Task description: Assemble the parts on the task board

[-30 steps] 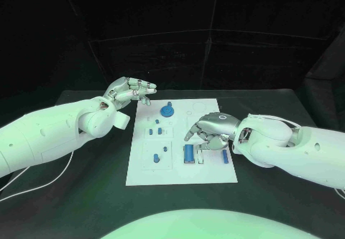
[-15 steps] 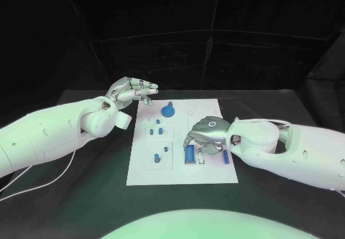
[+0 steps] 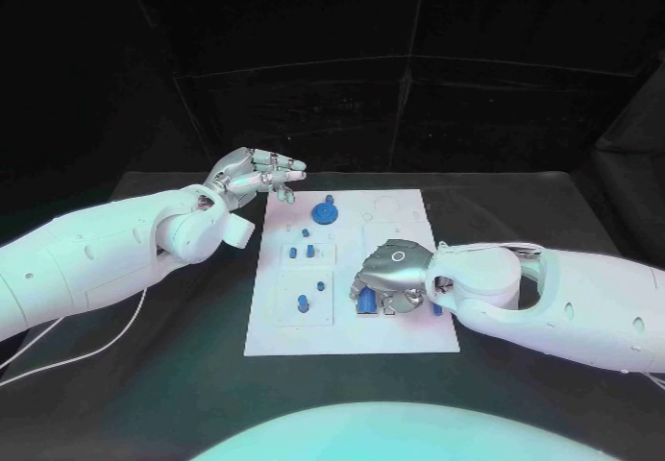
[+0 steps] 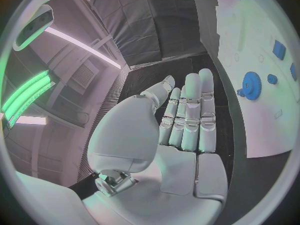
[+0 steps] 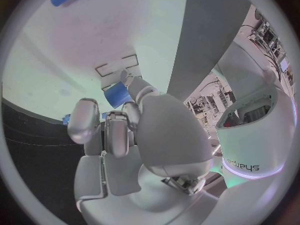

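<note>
Black counter (image 3: 166,384) under dark drapes carries the white task board (image 3: 347,331) at its middle, with small blue parts set in and on it. The part in play is a blue block (image 3: 366,301) near the board's lower middle, seen in the right wrist view as a short blue piece (image 5: 116,94) at the fingertips (image 5: 128,81). It looks like hard, light, smooth plastic: stiff enough to pinch firmly, likely to slip or tip, so it is best taken across its long flat sides. The right hand (image 3: 388,279) arches palm-down over it, fingers curled onto the piece; whether it truly grips or only touches it I cannot tell. A blue gear (image 3: 325,212) sits farther up the board. The left hand (image 3: 254,175) hangs raised beside the board's far left corner, fingers loosely bent together, holding nothing.
</note>
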You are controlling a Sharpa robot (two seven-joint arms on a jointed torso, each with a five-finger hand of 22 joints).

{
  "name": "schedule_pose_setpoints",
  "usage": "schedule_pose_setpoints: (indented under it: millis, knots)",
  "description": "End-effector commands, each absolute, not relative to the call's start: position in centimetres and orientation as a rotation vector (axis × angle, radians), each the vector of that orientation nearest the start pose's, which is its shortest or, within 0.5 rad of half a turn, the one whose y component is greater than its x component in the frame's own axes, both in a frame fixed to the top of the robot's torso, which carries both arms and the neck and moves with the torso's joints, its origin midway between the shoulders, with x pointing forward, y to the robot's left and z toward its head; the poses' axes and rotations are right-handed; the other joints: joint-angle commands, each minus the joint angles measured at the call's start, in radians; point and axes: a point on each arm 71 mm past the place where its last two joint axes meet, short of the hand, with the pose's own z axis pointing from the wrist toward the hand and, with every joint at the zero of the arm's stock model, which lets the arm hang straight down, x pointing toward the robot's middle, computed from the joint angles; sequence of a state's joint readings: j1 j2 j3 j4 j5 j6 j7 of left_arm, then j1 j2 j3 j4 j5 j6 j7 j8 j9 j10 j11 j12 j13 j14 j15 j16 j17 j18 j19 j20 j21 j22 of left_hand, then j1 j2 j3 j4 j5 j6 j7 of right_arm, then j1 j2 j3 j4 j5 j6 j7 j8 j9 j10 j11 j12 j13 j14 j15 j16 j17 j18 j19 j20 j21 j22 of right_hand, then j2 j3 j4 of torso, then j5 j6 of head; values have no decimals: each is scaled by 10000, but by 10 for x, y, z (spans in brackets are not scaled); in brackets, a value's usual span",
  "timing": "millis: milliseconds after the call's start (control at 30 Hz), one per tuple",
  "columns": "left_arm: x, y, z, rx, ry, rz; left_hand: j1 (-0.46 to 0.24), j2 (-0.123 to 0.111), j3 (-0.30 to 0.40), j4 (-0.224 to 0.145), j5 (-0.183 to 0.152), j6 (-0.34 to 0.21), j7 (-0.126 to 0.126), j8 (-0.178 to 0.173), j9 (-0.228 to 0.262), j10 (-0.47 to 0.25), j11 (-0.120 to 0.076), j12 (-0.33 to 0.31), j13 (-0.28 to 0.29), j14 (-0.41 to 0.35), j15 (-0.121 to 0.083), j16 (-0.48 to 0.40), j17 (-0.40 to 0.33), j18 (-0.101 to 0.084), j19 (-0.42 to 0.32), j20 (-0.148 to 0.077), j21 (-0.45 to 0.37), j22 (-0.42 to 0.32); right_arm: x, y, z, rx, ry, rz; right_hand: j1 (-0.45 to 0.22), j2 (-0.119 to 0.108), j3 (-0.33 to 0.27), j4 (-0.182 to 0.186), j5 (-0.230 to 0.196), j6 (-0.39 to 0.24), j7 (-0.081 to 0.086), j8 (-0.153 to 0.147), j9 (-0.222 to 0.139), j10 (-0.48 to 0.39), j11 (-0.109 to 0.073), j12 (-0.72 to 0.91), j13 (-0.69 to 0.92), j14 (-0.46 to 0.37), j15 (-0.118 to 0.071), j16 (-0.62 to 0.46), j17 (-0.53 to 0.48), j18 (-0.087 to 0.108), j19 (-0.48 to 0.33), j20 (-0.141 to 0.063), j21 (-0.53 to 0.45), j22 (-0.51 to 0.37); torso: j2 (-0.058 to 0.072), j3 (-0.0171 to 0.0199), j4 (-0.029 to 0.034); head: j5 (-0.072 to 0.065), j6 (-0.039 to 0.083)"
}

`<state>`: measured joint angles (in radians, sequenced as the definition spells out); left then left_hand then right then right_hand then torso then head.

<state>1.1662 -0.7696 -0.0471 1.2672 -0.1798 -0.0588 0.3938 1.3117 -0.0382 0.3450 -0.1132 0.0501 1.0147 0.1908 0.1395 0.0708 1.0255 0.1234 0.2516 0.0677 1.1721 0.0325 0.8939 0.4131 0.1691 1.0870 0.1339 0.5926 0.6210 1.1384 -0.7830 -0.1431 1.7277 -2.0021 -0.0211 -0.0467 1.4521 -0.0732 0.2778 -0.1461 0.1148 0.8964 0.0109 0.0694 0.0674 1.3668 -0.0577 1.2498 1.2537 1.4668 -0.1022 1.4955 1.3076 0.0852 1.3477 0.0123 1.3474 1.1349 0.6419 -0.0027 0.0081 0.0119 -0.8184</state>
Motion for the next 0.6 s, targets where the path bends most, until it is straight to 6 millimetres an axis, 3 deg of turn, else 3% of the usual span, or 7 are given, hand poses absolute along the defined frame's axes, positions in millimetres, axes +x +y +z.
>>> schedule_pose_setpoints:
  millis: [33,233,600]
  knots:
    - [519,233,-211,-9300,15699,-15619,-23,-81,-68,13,-12,-54,1,28,-15,-48,-4,45,-10,-46,31,53,-15,125,60,4,-41,-15,391,-108,-244,-10192,17119,6056,-16,71,105,-54,16,-9,14,82,29,-2,-39,8,17,728,-102,9,1030,38,17,-68,-36,24,-1,12,-16,-4,-8]
    - [519,233,-212,-9317,15752,-15621,-23,-81,-68,13,-12,-54,1,28,-15,-48,-4,45,-10,-46,31,53,-15,125,60,4,-41,-15,392,-108,-241,-10016,16500,6031,-54,187,610,-283,-60,547,254,542,132,104,107,139,104,716,-26,-26,1012,5,103,-39,34,158,2,20,2,-11,-20]
    - [519,234,-213,-9362,15830,-15583,-33,-80,-75,21,-12,-63,6,24,-16,-57,-1,46,-11,-48,32,55,-19,125,60,6,-46,-19,390,-106,-235,-9831,15656,6442,-325,221,1236,-409,-199,1335,507,1054,218,167,262,253,183,733,91,-9,1092,-11,167,61,97,276,-3,6,-7,-20,-23]
